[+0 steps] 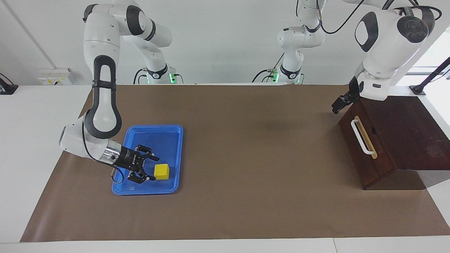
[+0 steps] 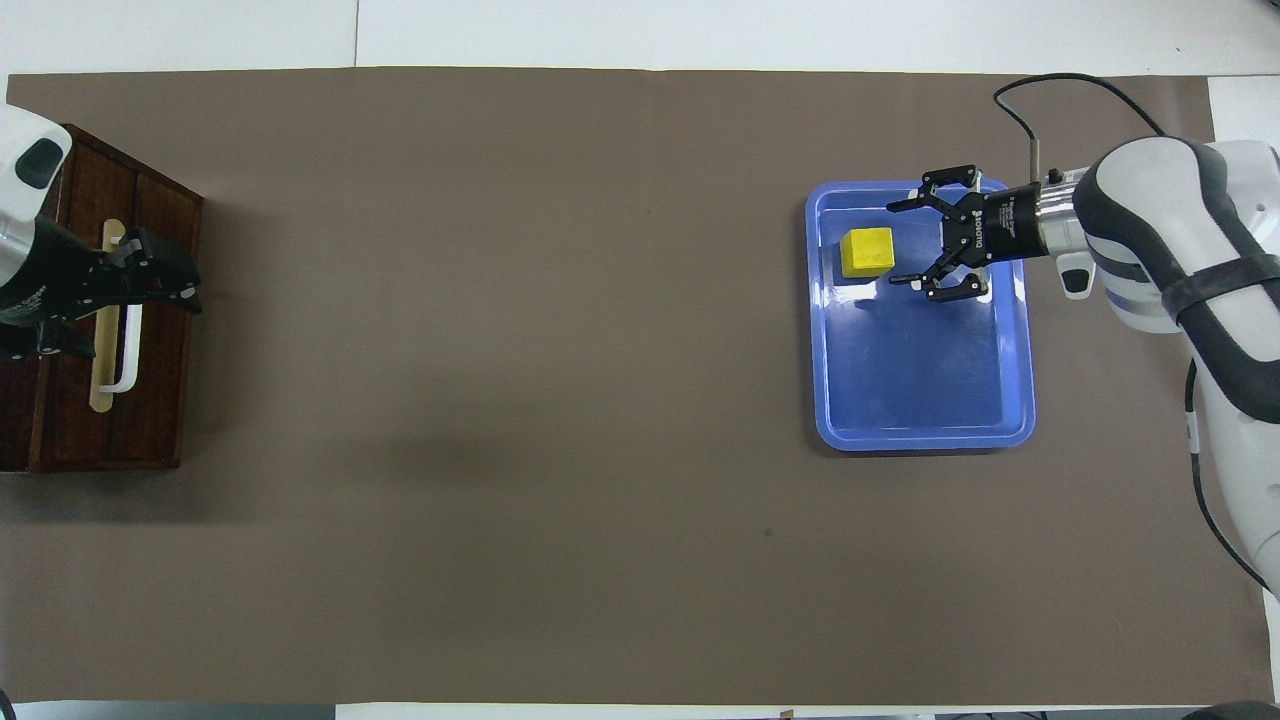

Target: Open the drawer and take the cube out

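Note:
The yellow cube (image 1: 161, 171) lies in the blue tray (image 1: 168, 135), in the part farther from the robots; it also shows in the overhead view (image 2: 867, 251). My right gripper (image 1: 152, 169) is open, low over the tray beside the cube and apart from it, as the overhead view (image 2: 908, 245) also shows. The dark wooden drawer (image 1: 367, 160) is closed at the left arm's end of the table, its white handle (image 1: 362, 137) free. My left gripper (image 1: 340, 103) hangs in the air above the middle of the drawer's front, clear of the handle (image 2: 128, 345).
Brown paper (image 1: 246, 158) covers the table between the tray and the drawer's dark cabinet (image 1: 411, 130). A black cable (image 2: 1060, 90) loops from the right wrist over the paper beside the tray (image 2: 920, 400).

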